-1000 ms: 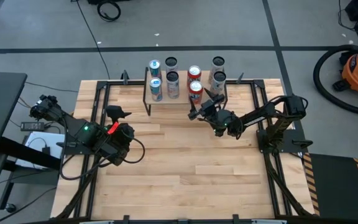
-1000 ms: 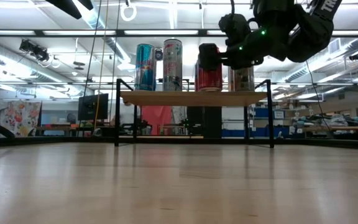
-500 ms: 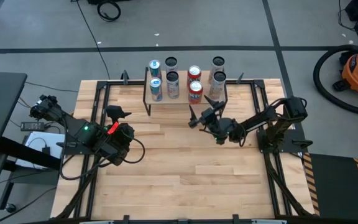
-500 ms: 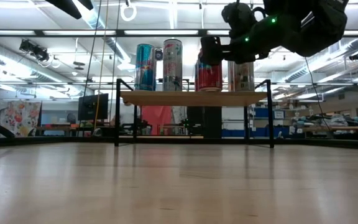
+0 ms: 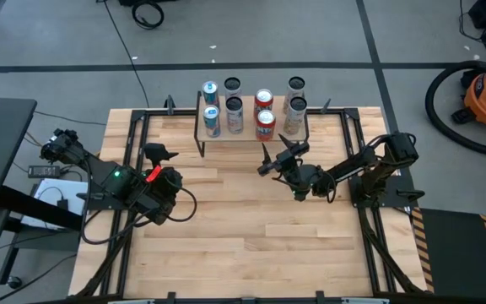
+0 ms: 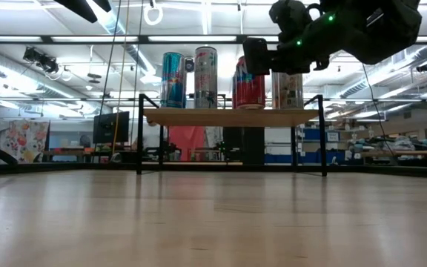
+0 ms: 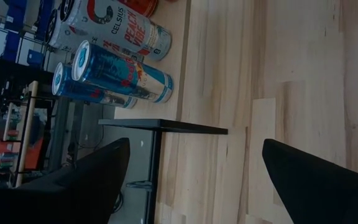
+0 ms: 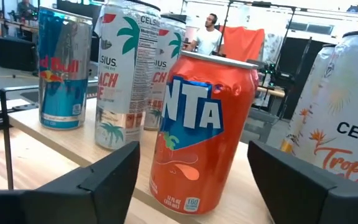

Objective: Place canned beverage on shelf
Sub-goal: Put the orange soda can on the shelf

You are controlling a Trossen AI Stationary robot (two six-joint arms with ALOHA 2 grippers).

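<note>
The shelf (image 5: 248, 133) stands at the table's far middle on black legs, with several cans upright on its board. The front orange-red can (image 5: 266, 123) (image 8: 201, 137) stands on its base near the shelf's front edge. My right gripper (image 5: 278, 150) (image 6: 256, 55) is just on the near side of that can, pointing level at it, open, with a finger to either side and a gap between them and the can. My left gripper (image 5: 160, 154) (image 7: 191, 168) waits open over the table's left part.
Blue cans (image 5: 212, 121) and white cans (image 5: 234, 114) (image 5: 294, 110) fill the shelf in two rows. Black frame rails (image 5: 142, 135) run along the table's sides. Bare wooden tabletop (image 5: 243, 228) lies between the arms and the near edge.
My right gripper has drawn back from the front orange-red can toward the table's near edge, staying level. The can stays upright on the shelf.
</note>
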